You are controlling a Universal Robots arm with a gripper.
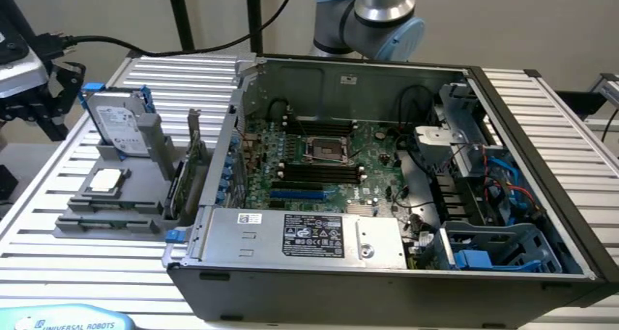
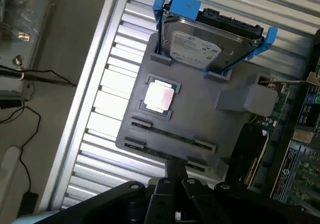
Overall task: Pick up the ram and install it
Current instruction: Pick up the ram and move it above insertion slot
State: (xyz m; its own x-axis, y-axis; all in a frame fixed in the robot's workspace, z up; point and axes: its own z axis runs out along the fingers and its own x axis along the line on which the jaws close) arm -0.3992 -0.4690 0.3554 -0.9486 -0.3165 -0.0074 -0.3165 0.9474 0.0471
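Two ram sticks stand on edge in the slots of the grey holder on the exterior view's left: thin green boards, the nearer ram and the other ram, also seen as ram. My gripper hovers above the holder's ram end, shut, with nothing between its fingertips and apart from the sticks. The open computer case lies on the exterior view's right, with black ram slots on its motherboard below the processor socket.
The holder also carries a hard drive in blue brackets, a square silver processor chip and an upright card beside the case wall. The power supply lines the case's near side. A blue arm joint cap shows behind the slatted table's back edge.
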